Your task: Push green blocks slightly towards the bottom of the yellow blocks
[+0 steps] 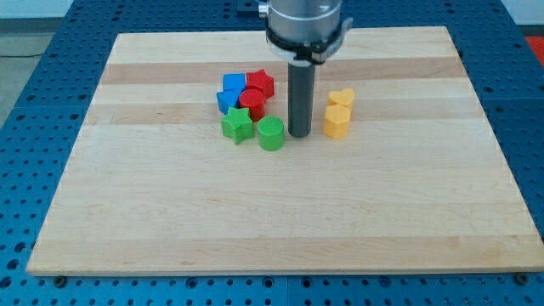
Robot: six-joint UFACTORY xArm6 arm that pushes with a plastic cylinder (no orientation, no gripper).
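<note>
End effector: a straight dark rod with no jaws, so open or closed does not apply and nothing is gripped; my tip (299,134) is seen resting on the bench.
Tip position: it is placed between the green cylinder (271,133) on the view's left and the lower yellow block (337,121) on the view's right, just beside the cylinder; whether it touches it cannot be told.
Green blocks: two are counted, the cylinder and a green star (238,125), set side by side and nearly touching, the star further to the view's left.
Look of the green blocks: a bright, even green; the cylinder stands upright with its round face up, the star shows its points.
Yellow blocks: two are counted, the upper yellow block (342,99) set directly against the lower one; the upper is a heart, the lower a hexagon.
What stands around: behind the green pair a tight cluster is seen, made of two red blocks (257,91) and two blue blocks (229,93).
Bench: a pale wooden board (255,221) is laid on a blue perforated surface (51,85).
</note>
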